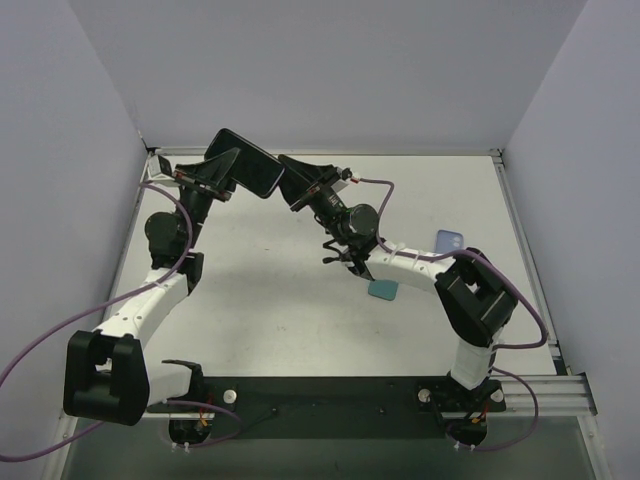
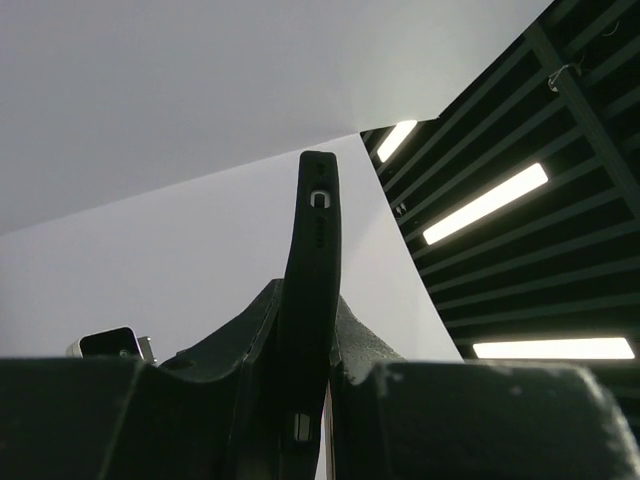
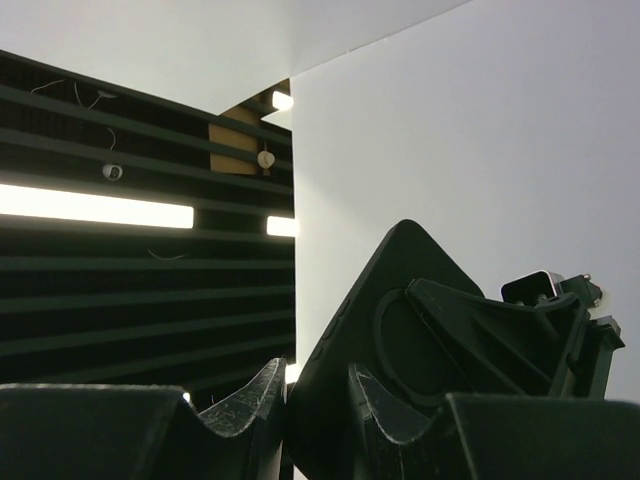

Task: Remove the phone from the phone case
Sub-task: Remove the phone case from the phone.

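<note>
The phone in its black case (image 1: 247, 163) is held in the air above the far middle of the table. My left gripper (image 1: 218, 172) is shut on its left part; in the left wrist view the case's edge (image 2: 313, 250) rises upright from between the jaws of the left gripper (image 2: 315, 385). My right gripper (image 1: 296, 182) is shut on its right end; in the right wrist view the case's back (image 3: 395, 320) with a round ring stands between the jaws of the right gripper (image 3: 318, 400). The screen side is hidden in the wrist views.
A teal flat piece (image 1: 384, 291) lies on the table under the right forearm. A blue flat object (image 1: 450, 240) lies further right. White walls close the table on the left, back and right. The arm bases sit on a black rail (image 1: 330, 395).
</note>
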`<state>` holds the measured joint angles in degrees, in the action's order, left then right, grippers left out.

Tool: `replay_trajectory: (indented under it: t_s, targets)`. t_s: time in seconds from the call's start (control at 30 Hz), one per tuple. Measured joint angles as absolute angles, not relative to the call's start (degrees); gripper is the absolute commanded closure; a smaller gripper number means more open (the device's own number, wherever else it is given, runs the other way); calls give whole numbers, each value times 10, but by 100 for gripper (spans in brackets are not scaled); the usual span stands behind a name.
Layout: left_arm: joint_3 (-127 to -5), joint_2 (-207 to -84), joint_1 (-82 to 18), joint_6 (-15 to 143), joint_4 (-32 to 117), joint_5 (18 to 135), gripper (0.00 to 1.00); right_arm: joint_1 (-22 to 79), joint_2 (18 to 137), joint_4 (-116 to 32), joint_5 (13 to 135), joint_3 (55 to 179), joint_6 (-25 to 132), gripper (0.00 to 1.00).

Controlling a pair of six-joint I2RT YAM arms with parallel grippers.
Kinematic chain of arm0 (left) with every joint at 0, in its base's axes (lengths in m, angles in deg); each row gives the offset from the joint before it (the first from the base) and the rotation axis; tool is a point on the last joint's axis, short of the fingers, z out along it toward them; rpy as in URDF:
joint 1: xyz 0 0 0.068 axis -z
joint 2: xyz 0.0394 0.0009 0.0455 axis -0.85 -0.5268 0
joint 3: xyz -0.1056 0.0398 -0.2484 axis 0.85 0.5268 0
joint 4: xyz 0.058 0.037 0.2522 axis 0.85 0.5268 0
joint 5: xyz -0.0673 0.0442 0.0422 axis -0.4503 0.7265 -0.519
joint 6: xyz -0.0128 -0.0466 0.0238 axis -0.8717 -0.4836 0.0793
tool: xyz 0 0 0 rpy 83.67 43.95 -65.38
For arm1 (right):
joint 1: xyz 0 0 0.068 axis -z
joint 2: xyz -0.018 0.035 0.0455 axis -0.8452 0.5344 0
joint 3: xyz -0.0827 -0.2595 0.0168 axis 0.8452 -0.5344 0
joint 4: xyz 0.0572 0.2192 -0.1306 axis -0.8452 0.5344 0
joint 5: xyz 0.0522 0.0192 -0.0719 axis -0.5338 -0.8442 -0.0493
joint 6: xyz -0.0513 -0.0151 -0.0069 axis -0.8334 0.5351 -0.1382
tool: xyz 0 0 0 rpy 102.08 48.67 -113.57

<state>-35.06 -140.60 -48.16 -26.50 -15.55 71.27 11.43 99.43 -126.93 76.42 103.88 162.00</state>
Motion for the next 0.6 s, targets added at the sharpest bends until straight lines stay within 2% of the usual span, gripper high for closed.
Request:
replay_trajectory:
  t_s: [0.6]
  targets:
    - [-359, -1415, -480, -273, -157, 742, 100, 109, 1027, -1288, 789, 1074, 1634, 100]
